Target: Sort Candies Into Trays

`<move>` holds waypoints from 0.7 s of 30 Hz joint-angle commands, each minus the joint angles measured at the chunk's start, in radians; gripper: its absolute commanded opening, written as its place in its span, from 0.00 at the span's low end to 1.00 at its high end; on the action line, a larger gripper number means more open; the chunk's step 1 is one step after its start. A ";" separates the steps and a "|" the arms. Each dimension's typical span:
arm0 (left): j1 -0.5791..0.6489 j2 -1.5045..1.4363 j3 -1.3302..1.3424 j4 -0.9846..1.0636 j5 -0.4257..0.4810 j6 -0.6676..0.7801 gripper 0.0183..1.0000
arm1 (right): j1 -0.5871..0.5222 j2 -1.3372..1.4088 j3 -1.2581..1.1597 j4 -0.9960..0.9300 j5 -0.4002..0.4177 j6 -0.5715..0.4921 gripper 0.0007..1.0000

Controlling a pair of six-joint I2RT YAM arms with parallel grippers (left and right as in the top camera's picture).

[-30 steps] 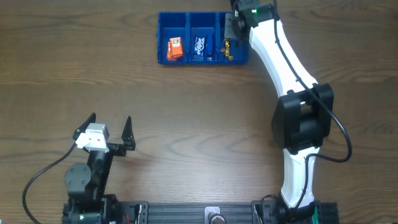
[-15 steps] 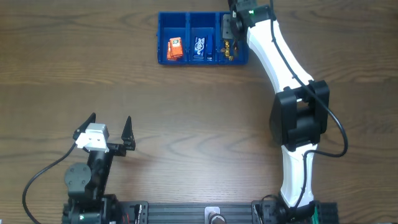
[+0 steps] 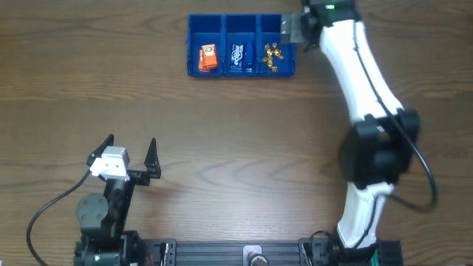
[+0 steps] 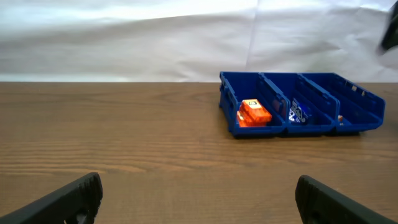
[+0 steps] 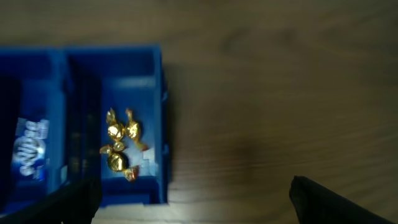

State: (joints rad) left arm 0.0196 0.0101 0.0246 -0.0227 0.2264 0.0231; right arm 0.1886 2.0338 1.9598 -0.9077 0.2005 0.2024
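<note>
TOP: left fingers (image 3: pixel 152 154) spread, empty, far from blue tray (image 3: pixel 191 44) holding orange candy (image 3: pixel 208 58), blue candy (image 3: pixel 238 55), gold candies (image 3: pixel 273 58) in separate compartments | LEFT WRIST: blue tray ahead on counter (image 4: pixel 124 137) | RIGHT WRIST: right fingers (image 5: pixel 329 199) spread, empty, over counter beside gold candies' compartment.

Right arm (image 3: pixel 349 52): smooth white tubular links; bulky black elbow joint housing (image 3: pixel 373 155); small green indicator light (image 3: pixel 330 8) at wrist; thin black cable (image 3: pixel 432 188) along the links.
Left arm (image 3: pixel 114 203): black links, white wrist block (image 3: pixel 111 162), left gripper (image 3: pixel 131 140) with pointed black fingers (image 3: pixel 153 154), looping black cable (image 3: pixel 44 210).
</note>
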 commanded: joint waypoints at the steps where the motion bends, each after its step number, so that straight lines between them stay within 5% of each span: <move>1: 0.006 -0.006 -0.020 -0.033 0.010 0.003 1.00 | -0.021 -0.310 -0.156 0.079 0.049 -0.078 1.00; 11: 0.006 -0.006 -0.020 -0.033 0.010 0.003 1.00 | -0.120 -1.022 -0.849 0.325 0.034 -0.122 1.00; 17: 0.006 -0.006 -0.020 -0.033 0.010 0.003 1.00 | -0.186 -1.456 -1.266 0.461 -0.147 -0.126 1.00; 21: 0.006 -0.006 -0.020 -0.033 0.010 0.003 1.00 | -0.195 -1.696 -1.467 0.496 -0.179 -0.125 1.00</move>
State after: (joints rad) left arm 0.0196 0.0101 0.0250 -0.0231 0.2264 0.0235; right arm 0.0029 0.4747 0.6201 -0.4263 0.0990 0.0937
